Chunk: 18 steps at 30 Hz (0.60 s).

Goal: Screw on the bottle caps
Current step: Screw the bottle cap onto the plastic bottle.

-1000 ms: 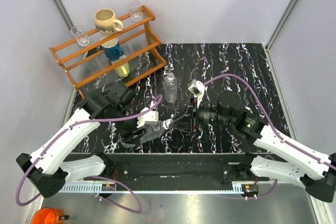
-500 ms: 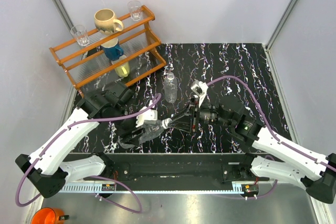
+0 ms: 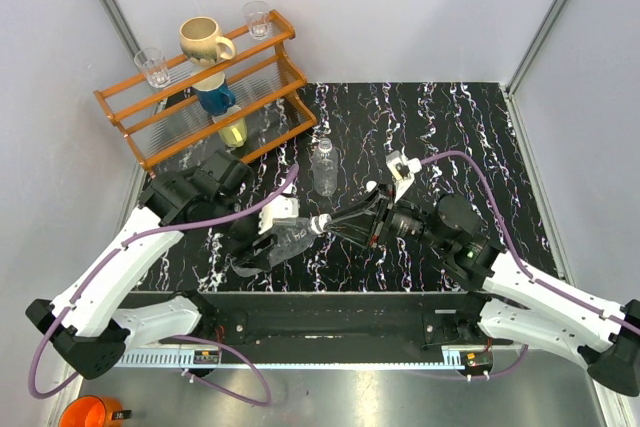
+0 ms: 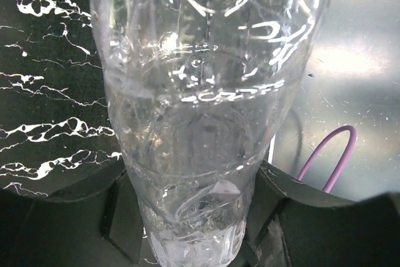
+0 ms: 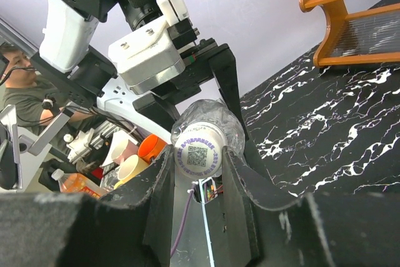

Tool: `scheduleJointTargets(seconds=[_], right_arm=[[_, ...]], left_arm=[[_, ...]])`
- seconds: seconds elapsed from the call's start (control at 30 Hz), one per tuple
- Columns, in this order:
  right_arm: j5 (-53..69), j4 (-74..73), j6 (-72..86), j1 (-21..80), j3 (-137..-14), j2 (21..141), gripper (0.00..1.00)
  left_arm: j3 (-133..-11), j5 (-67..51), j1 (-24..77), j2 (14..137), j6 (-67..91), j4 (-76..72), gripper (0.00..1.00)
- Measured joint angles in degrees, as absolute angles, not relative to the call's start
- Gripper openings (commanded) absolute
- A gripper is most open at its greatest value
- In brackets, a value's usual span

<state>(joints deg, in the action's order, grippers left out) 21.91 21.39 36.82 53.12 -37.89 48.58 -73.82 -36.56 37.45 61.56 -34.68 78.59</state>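
A clear ribbed bottle (image 3: pixel 285 239) lies nearly level above the table's near edge, and my left gripper (image 3: pixel 268 244) is shut on its body. In the left wrist view that bottle (image 4: pixel 200 110) fills the frame, pinched low down between the dark fingers (image 4: pixel 120 217). A white bottle cap (image 3: pixel 322 224) sits on its neck. My right gripper (image 3: pixel 336 223) is shut on this cap, whose printed top (image 5: pixel 199 151) shows between the fingers (image 5: pixel 160 186) in the right wrist view. A second clear bottle (image 3: pixel 323 169) stands upright behind, apart from both grippers; I make out no cap on it.
A wooden rack (image 3: pixel 205 97) at the back left holds a cream mug (image 3: pixel 203 41), two glasses and a blue cup (image 3: pixel 214 98); its corner (image 5: pixel 350 17) shows in the right wrist view. An orange cup (image 3: pixel 88 413) sits below the table's near edge.
The held bottle and its cap have shifted slightly away from the near edge. The right wrist has rolled and moved right while staying on the cap. The left arm has followed.
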Motion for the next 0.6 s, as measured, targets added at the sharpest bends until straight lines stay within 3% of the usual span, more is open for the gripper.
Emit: scheduleJointTargets(seconds=[0.6], right_arm=[[28.49, 19.53, 39.48, 51.79, -43.05, 55.27, 0.14]], left_arm=[[-73.56, -34.17, 38.24, 61.52, -36.64, 81.80, 0.10]])
